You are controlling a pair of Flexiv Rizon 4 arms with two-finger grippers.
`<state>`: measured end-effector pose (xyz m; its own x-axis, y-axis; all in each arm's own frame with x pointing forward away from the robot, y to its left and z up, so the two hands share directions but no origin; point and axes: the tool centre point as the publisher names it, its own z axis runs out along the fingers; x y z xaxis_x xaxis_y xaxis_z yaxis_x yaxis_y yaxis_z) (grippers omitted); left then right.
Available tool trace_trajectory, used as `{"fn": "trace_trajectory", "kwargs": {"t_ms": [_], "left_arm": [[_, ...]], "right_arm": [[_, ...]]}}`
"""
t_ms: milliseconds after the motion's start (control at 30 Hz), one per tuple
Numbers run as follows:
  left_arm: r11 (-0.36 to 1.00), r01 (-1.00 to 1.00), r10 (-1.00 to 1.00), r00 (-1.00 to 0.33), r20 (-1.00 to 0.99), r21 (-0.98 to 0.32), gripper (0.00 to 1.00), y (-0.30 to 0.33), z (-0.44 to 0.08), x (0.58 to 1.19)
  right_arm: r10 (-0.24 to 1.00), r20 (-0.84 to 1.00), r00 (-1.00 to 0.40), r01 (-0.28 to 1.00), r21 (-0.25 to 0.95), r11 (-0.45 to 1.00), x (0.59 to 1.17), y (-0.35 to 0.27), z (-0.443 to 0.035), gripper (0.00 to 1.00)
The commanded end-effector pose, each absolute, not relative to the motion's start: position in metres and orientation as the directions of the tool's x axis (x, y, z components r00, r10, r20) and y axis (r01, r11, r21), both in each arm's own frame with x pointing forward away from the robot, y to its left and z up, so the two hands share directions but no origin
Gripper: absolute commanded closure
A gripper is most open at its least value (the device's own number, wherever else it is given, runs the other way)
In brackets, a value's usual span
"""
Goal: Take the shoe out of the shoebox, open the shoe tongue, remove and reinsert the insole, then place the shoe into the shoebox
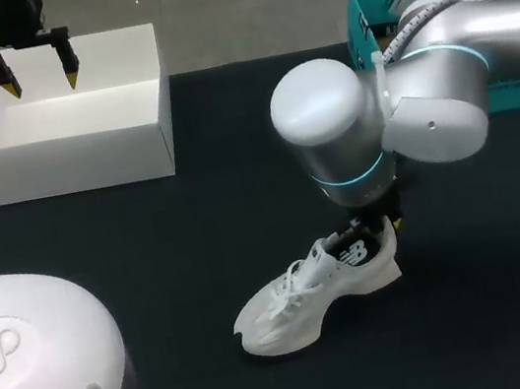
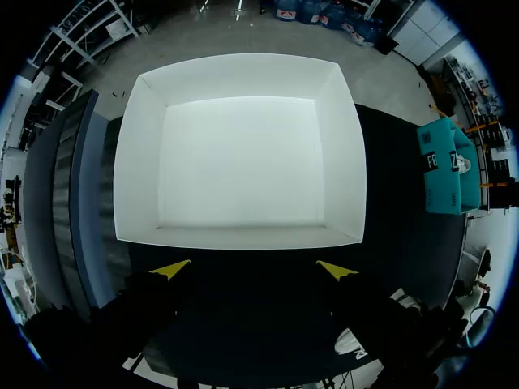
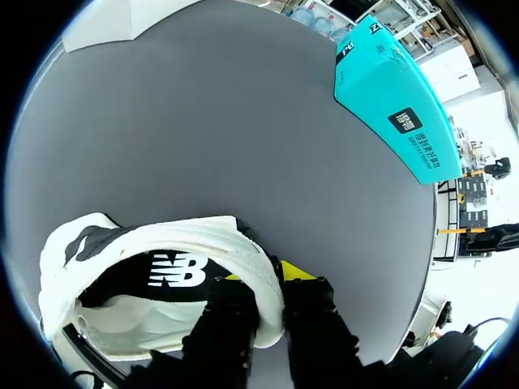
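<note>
- Desk (image 1: 241,198): dark top that carries everything below.
- Shoebox (image 1: 64,157): white and open, at the far left of the desk. The left wrist view shows nothing inside it. Taking the shoe out reads as done; putting it back is not yet done.
- Teal box (image 1: 361,33): far right, behind your right arm. It looks to have no part in the task.
- Shoe (image 1: 307,296): white trainer, upright on its sole on the bare desk near the middle, well apart from the shoebox. The toe points toward your left side and the heel sits under the right wrist. The laces look done up and the tongue does not look pulled open.
- Right gripper (image 3: 266,275): clenched on the shoe's heel collar, one finger inside the opening and one outside.
- Left gripper (image 1: 42,86): released and holding nothing, hanging over the shoebox.
- Insole (image 3: 122,284): the dark floor inside the opening looks like it, lying in place. You cannot tell whether it has been out. By my judgement the tongue, the insole and the return to the shoebox are all left.
</note>
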<state>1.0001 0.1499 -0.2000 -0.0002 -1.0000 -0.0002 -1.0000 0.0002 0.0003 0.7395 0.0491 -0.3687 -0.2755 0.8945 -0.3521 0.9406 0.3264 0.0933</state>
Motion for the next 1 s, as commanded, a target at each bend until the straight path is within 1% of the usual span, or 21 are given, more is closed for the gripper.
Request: {"fn": "trace_trajectory", "kwargs": {"t_ms": [33, 67, 333, 400, 467, 500, 567, 600, 633, 667, 700, 733, 767, 1000], "left_arm": [[0.0, -1.0, -1.0, 0.0, 0.0, 0.0, 0.0, 0.15, -0.2, 1.0], [0.0, -1.0, -1.0, 0.0, 0.0, 0.0, 0.0, 0.15, -0.2, 1.0], [0.0, -1.0, -1.0, 0.0, 0.0, 0.0, 0.0, 0.15, -0.2, 1.0], [0.0, -1.0, -1.0, 0.0, 0.0, 0.0, 0.0, 0.15, -0.2, 1.0], [0.0, -1.0, -1.0, 0.0, 0.0, 0.0, 0.0, 0.15, -0.2, 1.0], [0.0, -1.0, -1.0, 0.0, 0.0, 0.0, 0.0, 0.15, -0.2, 1.0], [0.0, -1.0, -1.0, 0.0, 0.0, 0.0, 0.0, 0.15, -0.2, 1.0], [0.0, -1.0, -1.0, 0.0, 0.0, 0.0, 0.0, 0.15, -0.2, 1.0], [0.0, -1.0, -1.0, 0.0, 0.0, 0.0, 0.0, 0.15, -0.2, 1.0], [0.0, -1.0, -1.0, 0.0, 0.0, 0.0, 0.0, 0.15, -0.2, 1.0], [0.0, -1.0, -1.0, 0.0, 0.0, 0.0, 0.0, 0.15, -0.2, 1.0], [0.0, -1.0, -1.0, 0.0, 0.0, 0.0, 0.0, 0.15, -0.2, 1.0], [0.0, -1.0, -1.0, 0.0, 0.0, 0.0, 0.0, 0.15, -0.2, 1.0], [0.0, -1.0, -1.0, 0.0, 0.0, 0.0, 0.0, 0.15, -0.2, 1.0]], "right_arm": [[0.911, -0.278, -0.306, 0.939, 0.069, 0.336, 0.741, 0.045, -0.36, 0.09], [0.912, -0.261, -0.316, 0.937, 0.065, 0.344, 0.74, 0.044, -0.357, 0.0], [0.904, -0.185, -0.384, 0.92, 0.009, 0.393, 0.732, 0.034, -0.325, 0.0], [0.9, -0.138, -0.413, 0.908, 0.021, 0.419, 0.729, 0.029, -0.315, 0.0], [0.878, -0.045, -0.476, 0.876, 0.064, 0.478, 0.725, 0.025, -0.304, 0.0], [0.837, 0.028, -0.546, 0.833, 0.123, 0.539, 0.722, 0.023, -0.297, 0.0], [0.685, 0.118, -0.719, 0.689, 0.251, 0.68, 0.719, 0.019, -0.285, 0.0], [0.576, 0.178, -0.798, 0.598, 0.352, 0.72, 0.715, 0.015, -0.279, 0.0], [0.457, 0.209, -0.865, 0.502, 0.408, 0.763, 0.712, 0.01, -0.275, 0.0], [0.324, 0.257, -0.91, 0.411, 0.472, 0.78, 0.709, 0.004, -0.271, 0.0], [0.157, 0.334, -0.929, 0.326, 0.546, 0.772, 0.707, -0.004, -0.267, 0.0], [0.045, 0.345, -0.937, 0.257, 0.598, 0.759, 0.705, -0.012, -0.265, 0.0], [-0.024, 0.342, -0.94, 0.213, 0.637, 0.741, 0.704, -0.018, -0.263, 0.0], [-0.024, 0.342, -0.94, 0.213, 0.637, 0.741, 0.704, -0.018, -0.263, 0.0]]}}
